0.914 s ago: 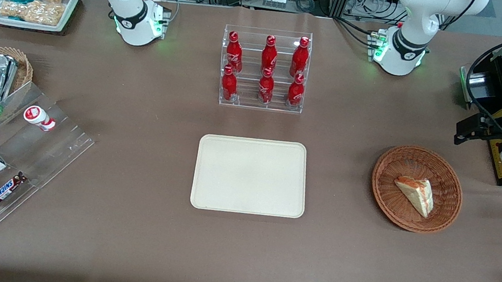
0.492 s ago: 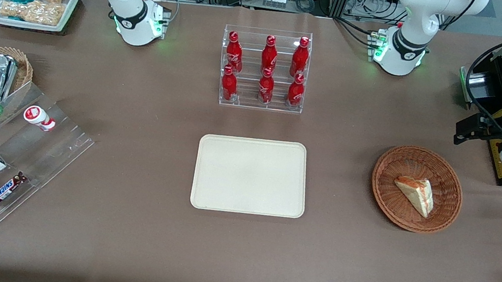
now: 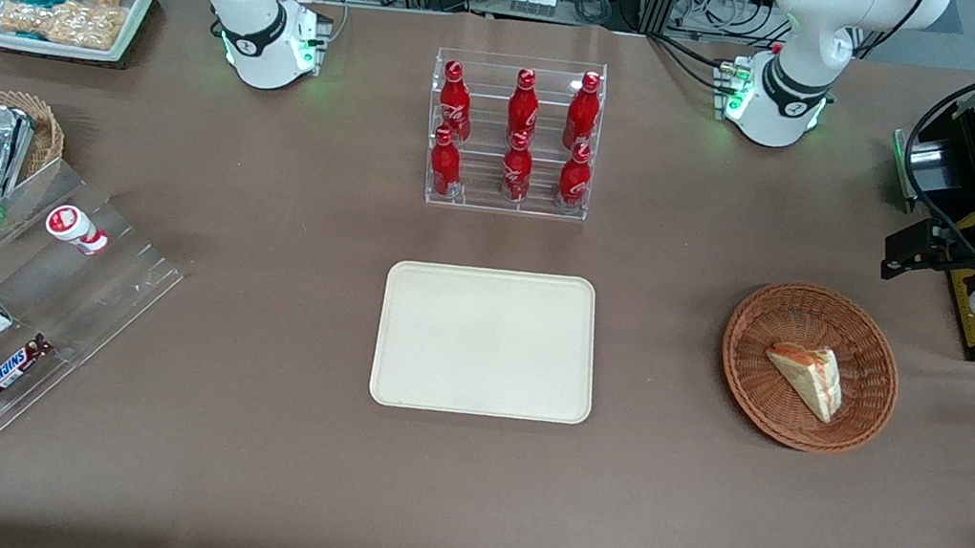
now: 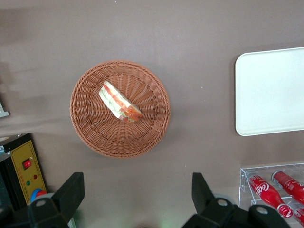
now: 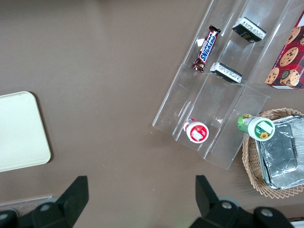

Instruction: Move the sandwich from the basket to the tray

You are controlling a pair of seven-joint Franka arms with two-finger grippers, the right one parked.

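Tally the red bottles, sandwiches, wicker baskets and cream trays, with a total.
Red bottles: 6
Sandwich: 1
Wicker baskets: 2, the basket and a lighter basket
Tray: 1
Total: 10
The gripper, open, hovers farther from the front camera than the basket.

The black two-finger gripper (image 3: 911,250) of the left arm hangs above the brown table (image 3: 288,186), at the working arm's end; whether its fingers are apart is not clear. Near it and closer to the camera stands the round reddish-brown wicker basket (image 3: 755,391). In this basket lies the triangular white-bread sandwich (image 3: 807,377). The flat cream rectangular plastic tray (image 3: 487,342) is well apart from the gripper, toward the parked arm's end.
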